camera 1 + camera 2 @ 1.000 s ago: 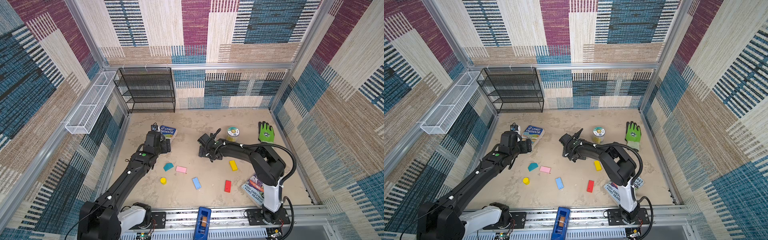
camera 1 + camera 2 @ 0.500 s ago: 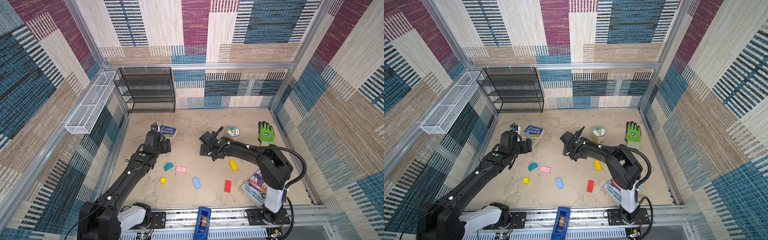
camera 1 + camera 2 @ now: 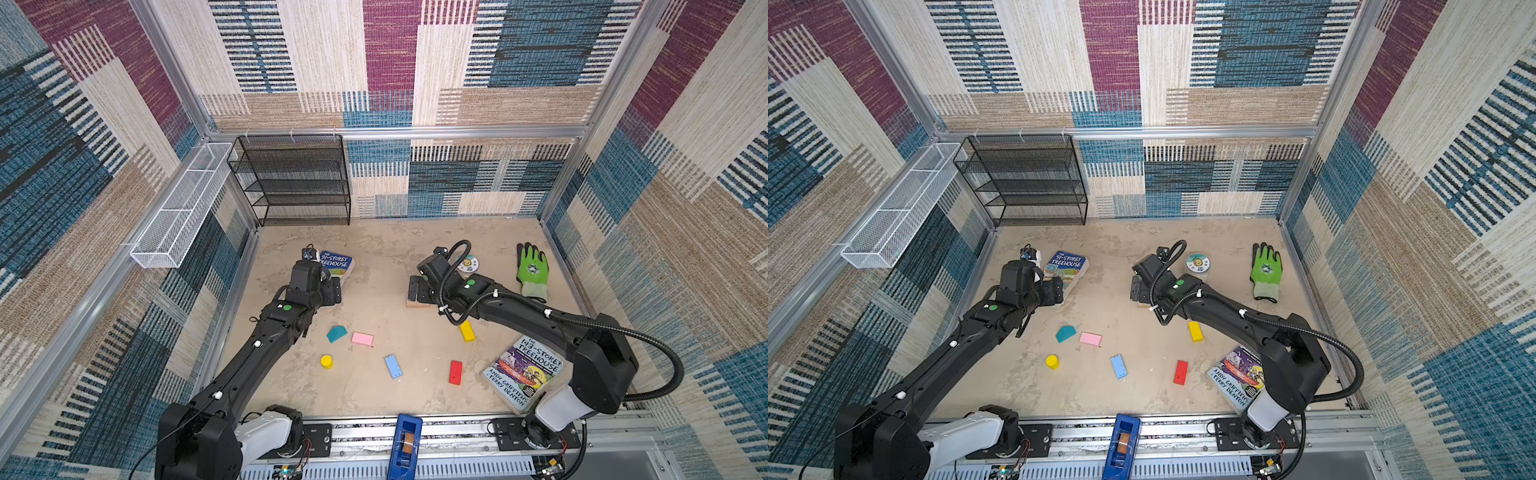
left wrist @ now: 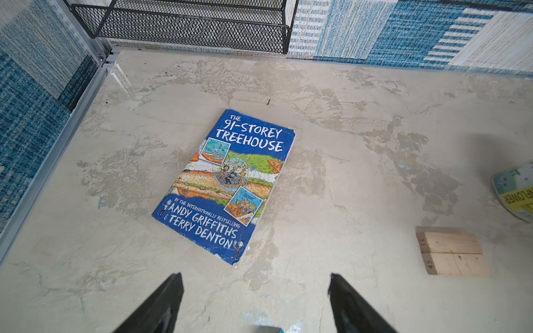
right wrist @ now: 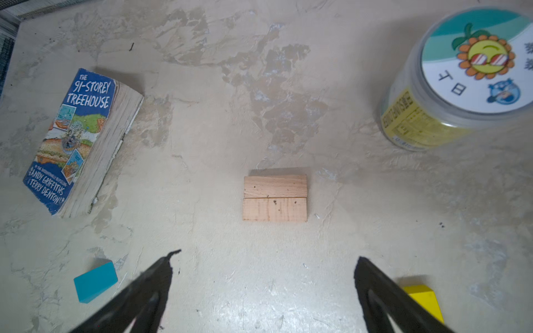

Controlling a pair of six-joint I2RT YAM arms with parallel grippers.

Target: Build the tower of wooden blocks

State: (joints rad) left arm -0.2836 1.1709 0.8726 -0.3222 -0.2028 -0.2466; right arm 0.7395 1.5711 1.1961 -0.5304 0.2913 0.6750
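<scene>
Two plain wood slabs (image 5: pixel 274 199) lie flat side by side on the floor. My right gripper (image 5: pixel 267 256) hovers open just short of them, with nothing between its fingers; in a top view it (image 3: pixel 417 291) partly covers the slabs (image 3: pixel 417 304). My left gripper (image 4: pixel 255 275) is open and empty near a book's corner, and the slabs (image 4: pixel 452 253) lie off to its side. Loose on the floor are a teal house piece (image 3: pixel 336 333), pink slab (image 3: pixel 362 338), yellow cylinder (image 3: pixel 326 361), light blue slab (image 3: pixel 392 366), red slab (image 3: pixel 455 372) and yellow slab (image 3: pixel 467 331). No block rests on another.
A blue paperback (image 3: pixel 336 262) lies by the left gripper and another paperback (image 3: pixel 523 372) at the front right. A yellow jar (image 3: pixel 468 264) and green glove (image 3: pixel 532 270) sit behind the right arm. A black mesh rack (image 3: pixel 295 183) fills the back left corner.
The right arm's elbow has swung right and toward the front, while its gripper has stayed over the wood slabs. The left arm has held still.
</scene>
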